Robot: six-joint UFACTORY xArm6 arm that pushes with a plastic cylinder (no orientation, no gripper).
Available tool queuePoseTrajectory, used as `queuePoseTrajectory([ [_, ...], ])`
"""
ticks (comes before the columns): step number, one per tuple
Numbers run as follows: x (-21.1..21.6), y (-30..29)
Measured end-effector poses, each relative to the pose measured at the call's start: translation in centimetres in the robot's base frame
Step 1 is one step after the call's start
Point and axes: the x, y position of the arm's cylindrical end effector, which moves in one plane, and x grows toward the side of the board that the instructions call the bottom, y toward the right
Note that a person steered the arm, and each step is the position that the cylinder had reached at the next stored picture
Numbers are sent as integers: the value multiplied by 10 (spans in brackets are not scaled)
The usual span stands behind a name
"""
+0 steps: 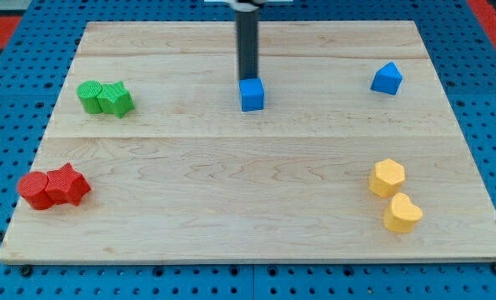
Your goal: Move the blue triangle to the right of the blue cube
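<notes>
The blue cube (252, 95) sits on the wooden board near the top middle. The blue triangle (387, 78) lies far to its right, near the board's top right. My tip (247, 79) is at the end of the dark rod, right at the cube's upper edge, touching or nearly touching it. The tip is far to the left of the triangle.
Two green blocks (105, 98) sit together at the upper left. Two red blocks (53, 187) sit together at the lower left. Two yellow blocks (395, 195) sit at the lower right. The board (231, 217) rests on a blue pegboard surface.
</notes>
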Motion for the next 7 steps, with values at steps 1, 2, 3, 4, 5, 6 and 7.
queuePoseTrajectory([
  [1, 21, -16],
  [2, 30, -9],
  [3, 42, 88],
  [4, 49, 168],
  [5, 31, 223],
  [6, 3, 224],
  [7, -3, 186],
])
